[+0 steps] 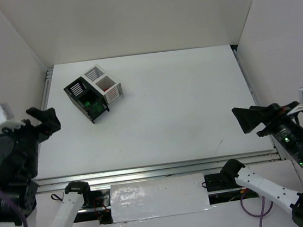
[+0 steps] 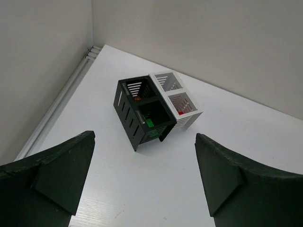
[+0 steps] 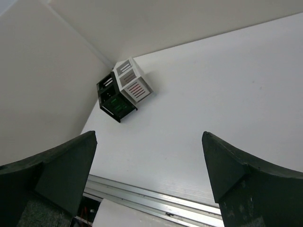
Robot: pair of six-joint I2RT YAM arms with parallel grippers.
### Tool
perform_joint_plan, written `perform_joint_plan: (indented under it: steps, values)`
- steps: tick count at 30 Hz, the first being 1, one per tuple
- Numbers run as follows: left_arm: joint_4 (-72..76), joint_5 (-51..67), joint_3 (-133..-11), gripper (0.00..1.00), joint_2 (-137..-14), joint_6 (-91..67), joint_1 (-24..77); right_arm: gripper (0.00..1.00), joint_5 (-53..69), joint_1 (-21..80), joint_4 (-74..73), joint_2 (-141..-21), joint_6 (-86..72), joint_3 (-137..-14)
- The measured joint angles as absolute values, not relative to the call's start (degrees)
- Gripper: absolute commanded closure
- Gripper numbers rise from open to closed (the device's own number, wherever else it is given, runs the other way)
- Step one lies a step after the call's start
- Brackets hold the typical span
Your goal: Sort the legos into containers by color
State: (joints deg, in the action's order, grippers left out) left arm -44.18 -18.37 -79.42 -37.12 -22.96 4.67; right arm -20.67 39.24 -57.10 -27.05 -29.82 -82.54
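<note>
The containers sit at the table's far left as one block: black bins (image 1: 82,97) joined to white bins (image 1: 106,84). In the left wrist view a green lego (image 2: 149,123) lies in the near black bin (image 2: 129,109), an orange one (image 2: 136,99) in the far black bin, and a red one (image 2: 180,113) in a white bin (image 2: 189,115). I see no loose legos on the table. My left gripper (image 1: 46,120) hovers open and empty at the left edge, short of the bins. My right gripper (image 1: 247,122) hangs open and empty at the right edge, far from the bins (image 3: 124,91).
Aluminium rails run along the table's near edge (image 1: 158,171) and left edge (image 1: 47,84). White walls enclose the table on the left, back and right. A white plate (image 1: 158,197) lies between the arm bases.
</note>
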Motion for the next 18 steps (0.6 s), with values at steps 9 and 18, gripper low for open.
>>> perform_joint_plan:
  steps: [9,18]
  values:
    - [-53.8,-13.8,-73.2,0.00,-19.9,-22.8,4.8,0.00,-22.2,39.2,-63.9,-21.7,-24.7,-90.4]
    - [-56.6,-10.5,-66.2,0.00,-17.0,-22.9,5.2,0.00,-19.9,39.2,-63.9,-17.9,-23.7,-84.1]
